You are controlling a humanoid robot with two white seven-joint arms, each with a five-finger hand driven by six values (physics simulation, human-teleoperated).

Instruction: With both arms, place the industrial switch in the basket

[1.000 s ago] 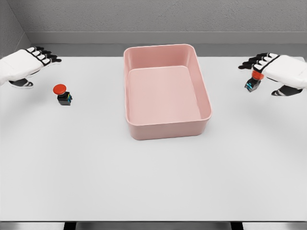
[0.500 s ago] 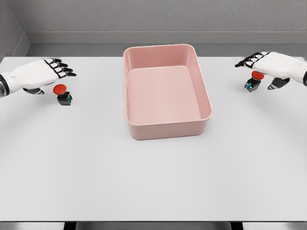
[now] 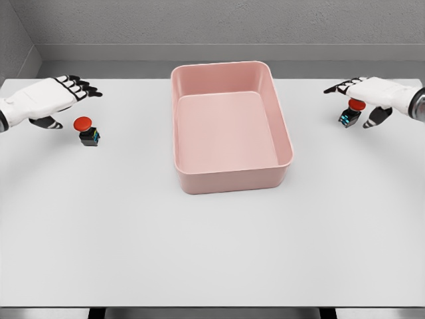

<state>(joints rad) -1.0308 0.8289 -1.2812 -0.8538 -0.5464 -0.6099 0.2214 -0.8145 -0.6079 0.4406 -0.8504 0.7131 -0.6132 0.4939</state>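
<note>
Two industrial switches with red mushroom buttons on black bodies stand on the white table. The left switch (image 3: 86, 131) sits to the left of the pink basket (image 3: 232, 181); my left hand (image 3: 58, 93) hovers just behind and left of it, fingers spread, holding nothing. The right switch (image 3: 351, 113) stands near the table's right edge. My right hand (image 3: 362, 93) is directly over it, fingers extended above the red button and thumb down on its right side, not closed around it. The basket holds nothing.
The white table (image 3: 212, 252) stretches wide in front of the basket. A grey wall runs along the back edge. The table's front edge lies near the bottom of the view.
The left hand came in toward the left switch, then drew back slightly and up. The right hand shifted a little lower over the right switch. Neither switch has moved.
</note>
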